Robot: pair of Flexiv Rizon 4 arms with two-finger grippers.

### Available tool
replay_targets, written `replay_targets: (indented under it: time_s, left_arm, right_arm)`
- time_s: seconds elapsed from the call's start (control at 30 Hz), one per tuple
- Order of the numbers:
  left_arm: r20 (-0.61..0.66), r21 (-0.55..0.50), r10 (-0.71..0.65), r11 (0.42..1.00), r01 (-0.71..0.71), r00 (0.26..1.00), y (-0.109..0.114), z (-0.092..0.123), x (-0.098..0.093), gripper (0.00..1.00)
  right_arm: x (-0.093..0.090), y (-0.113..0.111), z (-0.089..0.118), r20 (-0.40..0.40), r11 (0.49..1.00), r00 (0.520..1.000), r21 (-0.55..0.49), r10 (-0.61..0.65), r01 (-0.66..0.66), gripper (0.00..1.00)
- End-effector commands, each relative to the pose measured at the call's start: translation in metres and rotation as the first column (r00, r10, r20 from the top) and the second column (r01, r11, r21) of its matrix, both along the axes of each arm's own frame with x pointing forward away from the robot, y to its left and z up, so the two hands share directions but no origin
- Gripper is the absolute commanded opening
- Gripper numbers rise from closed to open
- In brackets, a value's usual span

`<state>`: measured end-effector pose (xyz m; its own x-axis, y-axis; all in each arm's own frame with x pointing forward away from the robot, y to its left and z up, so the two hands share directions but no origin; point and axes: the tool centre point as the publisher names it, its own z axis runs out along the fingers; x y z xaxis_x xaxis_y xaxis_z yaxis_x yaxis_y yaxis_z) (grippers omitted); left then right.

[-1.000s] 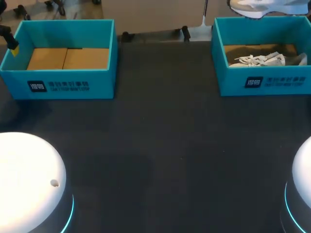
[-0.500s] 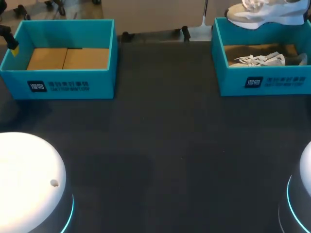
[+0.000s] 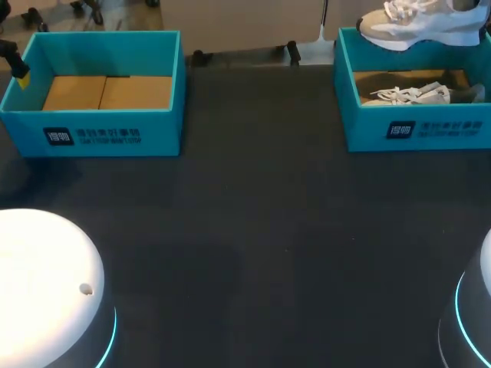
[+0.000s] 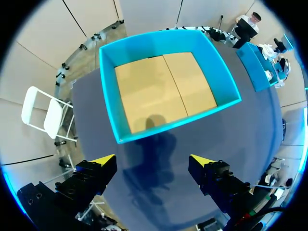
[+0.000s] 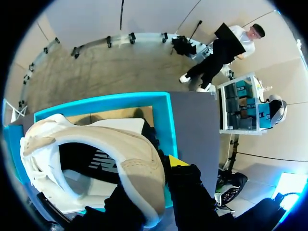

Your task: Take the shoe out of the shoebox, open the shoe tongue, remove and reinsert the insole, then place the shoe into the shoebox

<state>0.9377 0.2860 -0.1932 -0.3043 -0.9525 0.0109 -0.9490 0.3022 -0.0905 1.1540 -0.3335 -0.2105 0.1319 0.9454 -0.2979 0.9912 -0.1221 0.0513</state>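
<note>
A white sneaker (image 3: pixel 420 27) hangs above the far wall of the right teal shoebox (image 3: pixel 414 132). In the right wrist view my right gripper (image 5: pixel 156 180) is shut on the sneaker's (image 5: pixel 96 144) heel collar, one yellow-tipped finger (image 5: pixel 177 161) outside it. A second white shoe (image 3: pixel 408 94) lies inside that box. The left teal shoebox (image 3: pixel 100 126) holds only its cardboard floor. My left gripper (image 4: pixel 153 161) hovers open over the table just short of this box (image 4: pixel 168 86), with nothing between its fingers. In the head view one of its yellow tips (image 3: pixel 21 77) shows at the box's left end.
The two shoeboxes stand at the far left and far right of the dark table (image 3: pixel 253 215). My arms' white rounded parts show at the near corners. Partition feet stand on the floor beyond the far edge.
The held sneaker has come further into the head view, down toward the right shoebox's far wall. The left arm has not moved.
</note>
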Motion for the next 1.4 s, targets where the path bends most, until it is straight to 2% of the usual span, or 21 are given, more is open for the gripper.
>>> replay_targets:
  time_s: [0.03, 0.4, 0.57, 0.83, 1.23, 1.4]
  left_arm:
    - [0.001, 0.002, 0.000, 1.000, 0.000, 1.000, 0.000, 0.000, -0.001, 1.00]
    - [0.001, 0.002, 0.000, 1.000, 0.000, 1.000, 0.000, 0.000, -0.001, 1.00]
    - [0.001, 0.002, 0.000, 1.000, 0.000, 1.000, 0.000, 0.000, -0.001, 1.00]
    - [0.001, 0.002, 0.000, 1.000, 0.000, 1.000, 0.000, 0.000, -0.001, 1.00]
    - [0.001, 0.002, 0.000, 1.000, 0.000, 1.000, 0.000, 0.000, -0.001, 1.00]
    - [0.001, 0.002, 0.000, 1.000, 0.000, 1.000, 0.000, 0.000, -0.001, 1.00]
  right_arm:
    - [-0.010, 0.003, -0.009, 0.023, 1.000, 1.000, -0.008, 0.003, -0.003, 0.00]
    - [-0.030, 0.004, -0.018, 0.025, 0.999, 0.999, -0.039, -0.024, 0.025, 0.00]
    - [-0.031, 0.002, -0.035, 0.018, 0.999, 0.999, -0.028, -0.043, 0.043, 0.00]
    - [-0.017, 0.001, -0.054, 0.000, 0.997, 0.998, -0.038, -0.068, 0.068, 0.00]
    - [0.006, -0.006, -0.063, 0.002, 0.996, 0.998, -0.063, -0.068, 0.068, 0.00]
    - [0.009, -0.007, -0.069, -0.003, 0.996, 0.998, -0.063, -0.059, 0.058, 0.00]
